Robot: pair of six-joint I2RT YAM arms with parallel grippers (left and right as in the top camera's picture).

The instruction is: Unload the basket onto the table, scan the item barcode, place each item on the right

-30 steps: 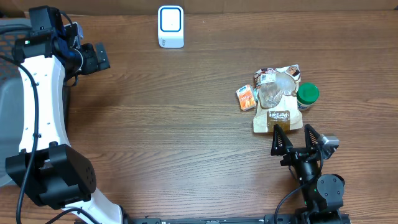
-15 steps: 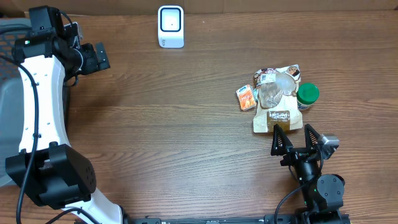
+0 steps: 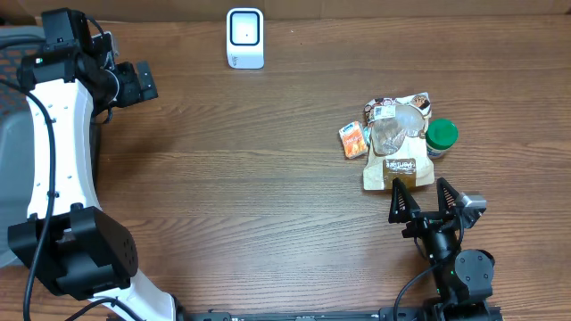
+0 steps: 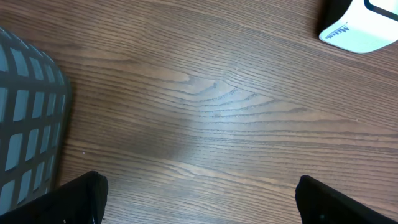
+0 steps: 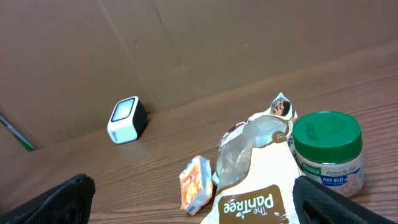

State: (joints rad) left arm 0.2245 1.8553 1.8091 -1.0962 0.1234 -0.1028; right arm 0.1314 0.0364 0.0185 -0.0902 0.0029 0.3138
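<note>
The white barcode scanner (image 3: pixel 244 37) with a blue-edged face stands at the table's far edge; it also shows as the scanner (image 4: pixel 364 25) and the scanner (image 5: pixel 126 119). The items lie grouped at the right: a tan and brown Pantree bag (image 3: pixel 397 147) lying flat, a small orange packet (image 3: pixel 353 140) at its left and a green-lidded jar (image 3: pixel 441 137) at its right. My right gripper (image 3: pixel 420 198) sits open just in front of the bag's near edge, nothing between its fingers. My left gripper (image 3: pixel 150 82) hangs open over bare wood at the far left, left of the scanner.
A grey mesh basket (image 3: pixel 9 89) sits on the table at its left edge, next to the left arm; in the left wrist view the basket (image 4: pixel 25 124) fills the left side. A brown cardboard wall (image 5: pixel 186 43) rises behind the table.
</note>
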